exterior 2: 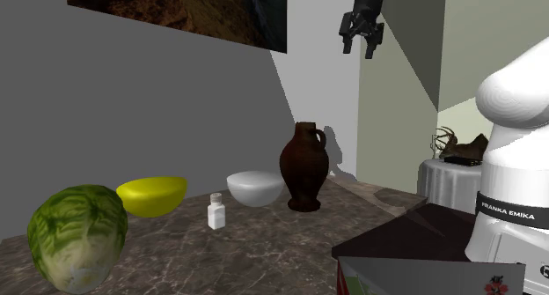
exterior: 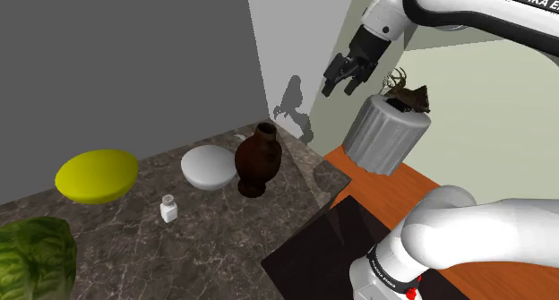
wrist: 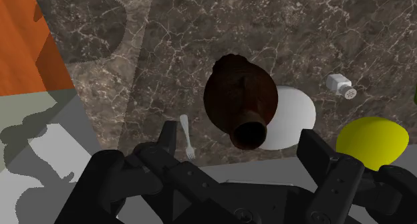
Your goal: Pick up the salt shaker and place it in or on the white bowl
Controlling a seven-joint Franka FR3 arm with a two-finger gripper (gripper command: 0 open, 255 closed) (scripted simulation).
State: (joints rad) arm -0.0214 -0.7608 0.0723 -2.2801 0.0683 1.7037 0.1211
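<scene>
The all-black gripper hangs high above the dark marble counter, fingers spread wide, empty. The small white salt shaker stands nearer than the white round bowl, toward the shoulder view's left. The approach has not yet begun; next, descend over the shaker.

On the bench, in the shoulder view, a row runs left to right: lettuce at the near left corner, second bowl behind it, then shaker, bowl and jug. The bowl sits just beside the jug, on its left. The shaker stands in front of the gap between the two bowls, apart from both. A fork lies on the jug's side away from the bowl. The claw hangs high above, right of the jug
</scene>
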